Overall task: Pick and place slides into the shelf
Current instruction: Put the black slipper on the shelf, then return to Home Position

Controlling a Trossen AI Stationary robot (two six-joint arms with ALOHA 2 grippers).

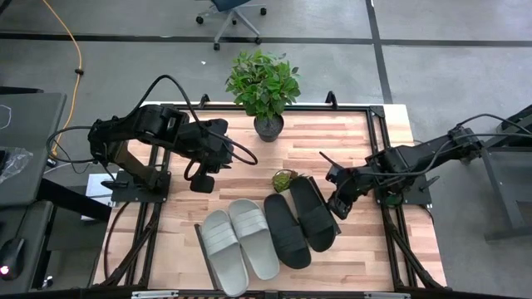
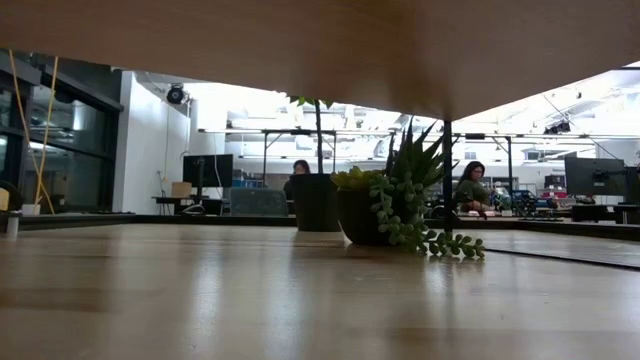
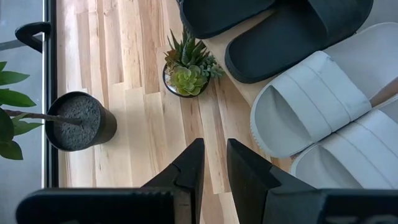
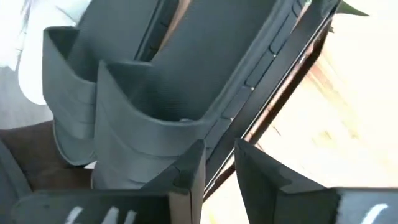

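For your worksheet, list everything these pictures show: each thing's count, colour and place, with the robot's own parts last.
Grey slides: two, light grey, side by side on the shelf's left half.
Black slides: two, black, side by side to their right.
Shelf: one, light wood, dark edges, front of the table.
Plant: one, green, dark pot, table's back edge.
Succulent: one, green, behind the black slides.
People: two, seated in the room beyond.
Chair: one, blue seat, on the floor.
Left gripper: dark, empty, above bare table.
Right gripper: dark, empty, by the right black slide.
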